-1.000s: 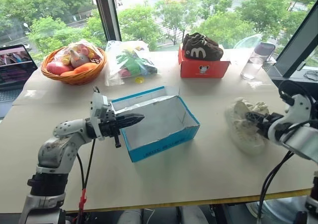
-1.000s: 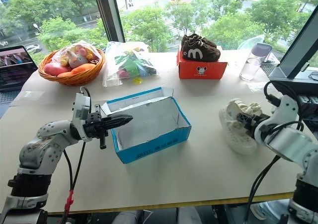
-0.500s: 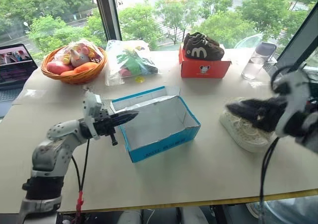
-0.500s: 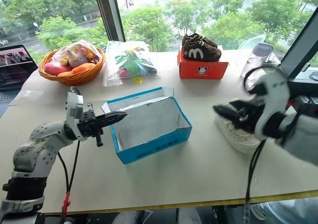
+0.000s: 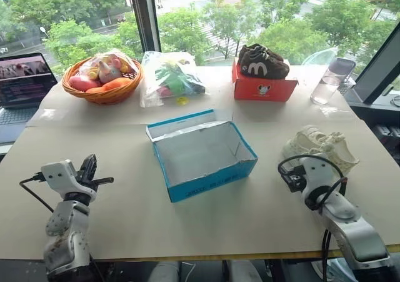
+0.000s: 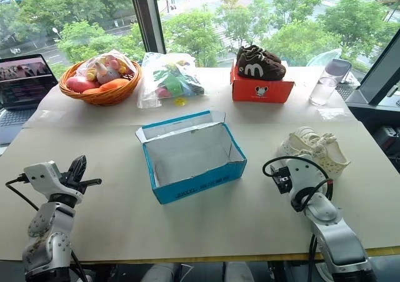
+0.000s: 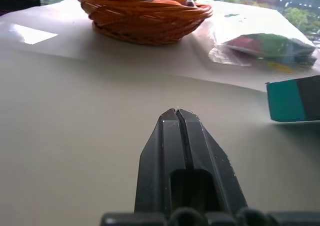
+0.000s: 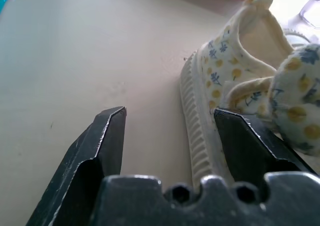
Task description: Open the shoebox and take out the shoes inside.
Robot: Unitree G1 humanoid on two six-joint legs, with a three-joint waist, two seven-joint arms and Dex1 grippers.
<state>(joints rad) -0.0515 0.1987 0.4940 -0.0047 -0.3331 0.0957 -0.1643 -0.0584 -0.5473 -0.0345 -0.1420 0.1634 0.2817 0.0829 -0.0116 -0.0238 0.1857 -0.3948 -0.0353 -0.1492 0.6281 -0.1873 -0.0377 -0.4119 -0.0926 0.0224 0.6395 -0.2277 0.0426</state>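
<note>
The blue shoebox [image 5: 209, 181] stands open at the table's middle, its white inside empty. The cream shoes [image 5: 322, 146] lie together on the table to its right. My right gripper [image 8: 170, 113] is open and low over the table at the near side of the shoes, holding nothing. One ribbed shoe sole [image 8: 197, 116] lies just inside its right finger [image 8: 240, 136]. My left gripper [image 5: 87, 168] is shut and empty near the front left edge, well left of the box. Its fingers [image 7: 176, 136] point level across bare table.
Along the back stand a wicker basket [image 5: 103, 82] of toys, a clear plastic bag [image 5: 172, 79], a red-orange box [image 5: 262, 89] with brown shoes [image 5: 261, 60] on top, and a clear cup [image 5: 328, 82]. A laptop [image 5: 22, 82] sits at far left.
My left gripper has swung away from the box's left wall, down to the front left. My right gripper has dropped from above the shoes to table height beside them. The camera shifted too.
</note>
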